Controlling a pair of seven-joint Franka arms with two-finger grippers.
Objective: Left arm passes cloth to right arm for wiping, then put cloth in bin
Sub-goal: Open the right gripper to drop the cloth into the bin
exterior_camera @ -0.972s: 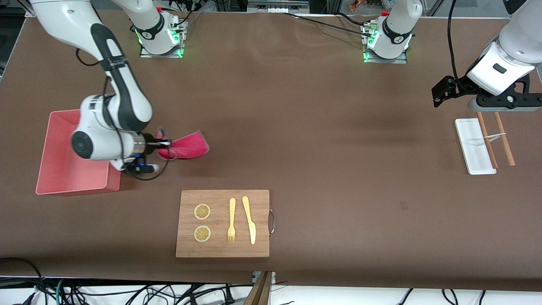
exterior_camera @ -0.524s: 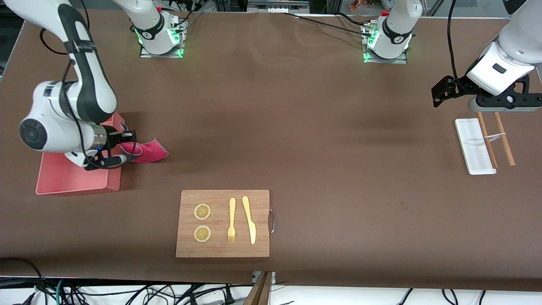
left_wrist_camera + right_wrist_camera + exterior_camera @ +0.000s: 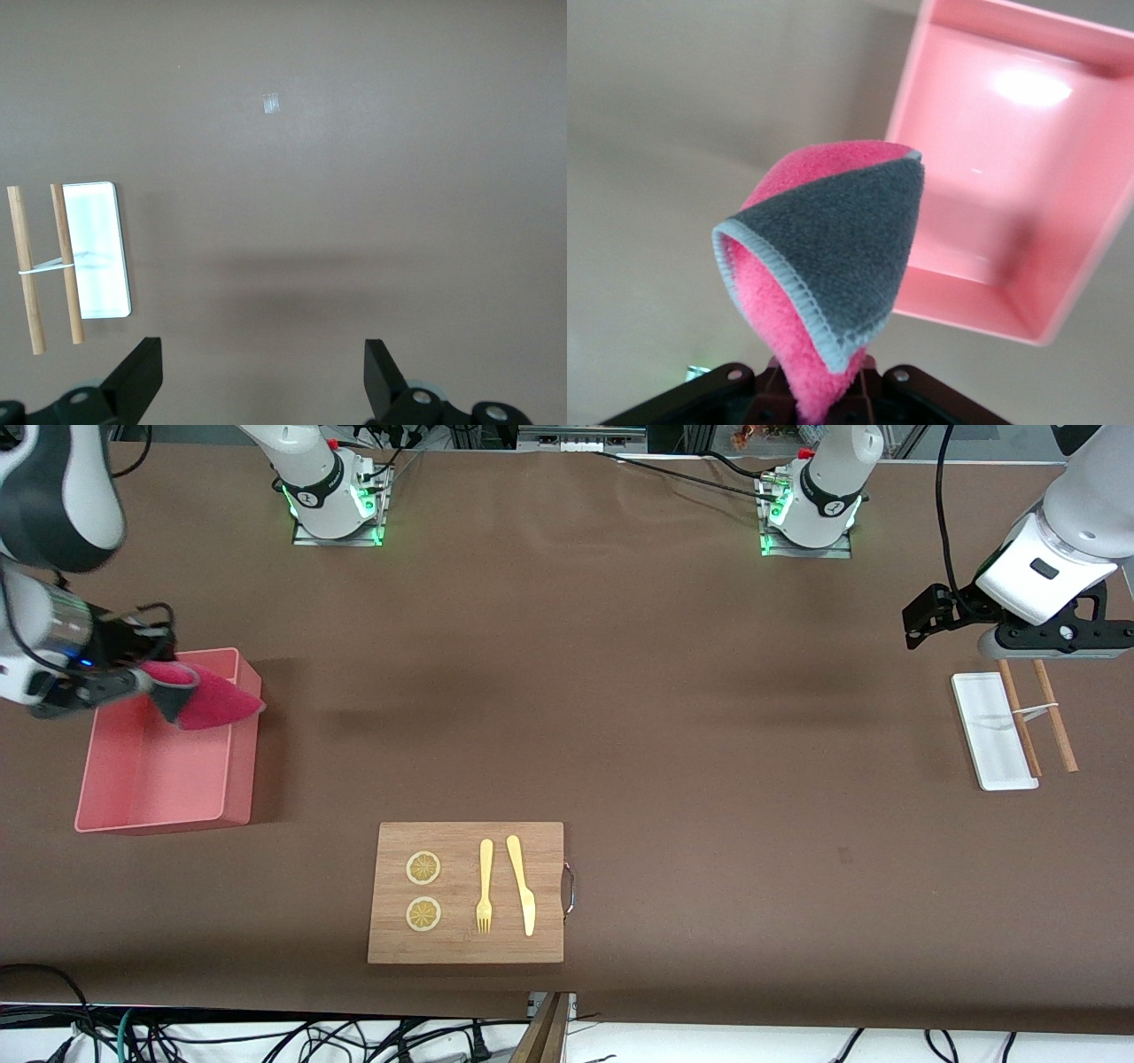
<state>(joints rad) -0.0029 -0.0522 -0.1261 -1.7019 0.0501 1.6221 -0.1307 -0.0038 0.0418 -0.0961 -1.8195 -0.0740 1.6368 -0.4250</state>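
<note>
— Where is your right gripper point(image 3: 146, 677), and what's in it?

— It's clamped tight on the cloth point(image 3: 208, 700), up in the air over the bin's point(image 3: 159, 779) end that lies farther from the front camera. The cloth hangs out from my fingers, and its free end reaches across the bin's wall on the side toward the middle of the tabletop point(image 3: 620, 708).

— And your left gripper point(image 3: 261, 385)?

— Spread wide and holding nothing. That arm waits above the narrow white tray point(image 3: 992, 731) and the two wooden sticks point(image 3: 1036, 713) at its own end of the tabletop.

— So how far along are you?

— With the cloth in my right gripper and none in my left, I'd judge the handover finished and the wiping most likely finished too. What's left is the drop: bring the cloth fully inside the bin's walls and let go. The bin looks empty.

— How does the cloth look?

— Folded into a loose cone in the right wrist view, the grey face point(image 3: 850, 239) wrapped outward, magenta-pink point(image 3: 815, 168) showing beneath and inside, a pale stitched hem along the edge. Soft and floppy; it should fall freely.
</note>
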